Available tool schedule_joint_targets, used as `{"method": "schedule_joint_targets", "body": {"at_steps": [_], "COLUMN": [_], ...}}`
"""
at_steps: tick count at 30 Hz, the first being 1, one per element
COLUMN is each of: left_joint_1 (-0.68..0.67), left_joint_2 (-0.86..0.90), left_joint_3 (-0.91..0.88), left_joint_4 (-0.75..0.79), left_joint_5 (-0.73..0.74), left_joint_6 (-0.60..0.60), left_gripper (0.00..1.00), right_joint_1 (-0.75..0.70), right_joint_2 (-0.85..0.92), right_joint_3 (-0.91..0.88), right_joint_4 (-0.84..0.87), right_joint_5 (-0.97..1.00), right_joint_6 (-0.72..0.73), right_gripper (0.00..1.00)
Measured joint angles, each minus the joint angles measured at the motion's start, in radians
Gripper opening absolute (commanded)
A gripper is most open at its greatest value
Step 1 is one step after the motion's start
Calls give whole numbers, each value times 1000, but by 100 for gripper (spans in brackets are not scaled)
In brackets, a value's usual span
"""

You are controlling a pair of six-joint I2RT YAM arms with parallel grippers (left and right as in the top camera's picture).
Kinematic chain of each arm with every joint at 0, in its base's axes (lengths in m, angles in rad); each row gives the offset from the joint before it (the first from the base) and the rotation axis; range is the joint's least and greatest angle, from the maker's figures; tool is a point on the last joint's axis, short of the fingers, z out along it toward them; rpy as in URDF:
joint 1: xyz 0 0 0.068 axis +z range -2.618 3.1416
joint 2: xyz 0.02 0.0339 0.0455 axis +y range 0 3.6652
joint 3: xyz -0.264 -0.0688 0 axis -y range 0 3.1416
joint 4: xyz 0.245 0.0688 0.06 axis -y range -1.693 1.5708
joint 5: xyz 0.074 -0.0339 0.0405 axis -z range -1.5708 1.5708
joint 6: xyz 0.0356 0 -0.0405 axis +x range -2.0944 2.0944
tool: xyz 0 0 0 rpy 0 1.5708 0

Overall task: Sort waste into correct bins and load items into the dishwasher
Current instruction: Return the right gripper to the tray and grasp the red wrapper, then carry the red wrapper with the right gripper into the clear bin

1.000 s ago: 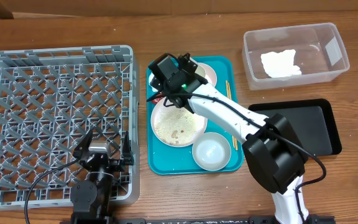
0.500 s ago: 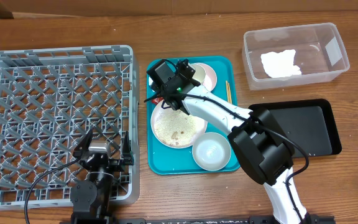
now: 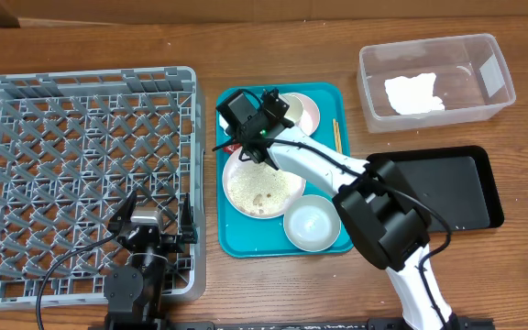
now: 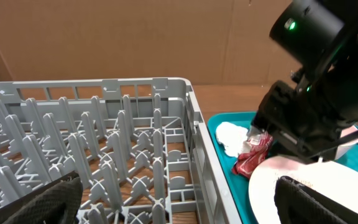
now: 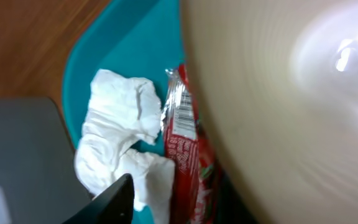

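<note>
Currently, one napkin (image 3: pixel 413 93) lies in the tub (image 3: pixel 371 66), far right corner of the desk. Wrapper (image 4: pixel 252 155) and plate (image 3: pixel 262 188) sit on the tray (image 3: pixel 230 243); rack (image 3: pixel 81 82) unloaded. Left claw (image 3: pixel 151 218): wide open, empty. Right claw (image 3: pixel 235 139): at wrapper, half open; whether it is closing cannot be told.

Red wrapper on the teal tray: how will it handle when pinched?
Probably floppy and very light: the red wrapper looks like thin crinkled film. Its glossy surface may slip. It lies wedged between the plate rim and the napkin, close enough that the napkin might drag along.
</note>
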Motion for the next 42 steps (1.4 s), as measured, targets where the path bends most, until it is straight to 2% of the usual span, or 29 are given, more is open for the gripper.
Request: {"method": "schedule_joint_targets", "body": {"at_steps": [3,7,10,20,31,37,42], "left_joint_1": [0,0,0,0,0,0,0], "left_joint_2": [0,0,0,0,0,0,0], "left_joint_3": [0,0,0,0,0,0,0], "left_joint_4": [0,0,0,0,0,0,0], "left_joint_5": [0,0,0,0,0,0,0], "left_joint_6": [0,0,0,0,0,0,0], "left_gripper": [100,100,100,100,100,100,100], "right_joint_1": [0,1,0,0,-35,-112,-247], "right_joint_2": [7,9,9,-55,-399,-488,-529], "right_joint_3": [0,0,0,0,0,0,0], "right_joint_4": [-4,-9,-9,-34,-110,-140,-158], "right_joint_5": [-1,-3,-11,-29,42,120,217], "right_joint_6": [1,-3,0,3,-35,-116,-183], "right_gripper": [35,15,9,4,4,4,4]}}
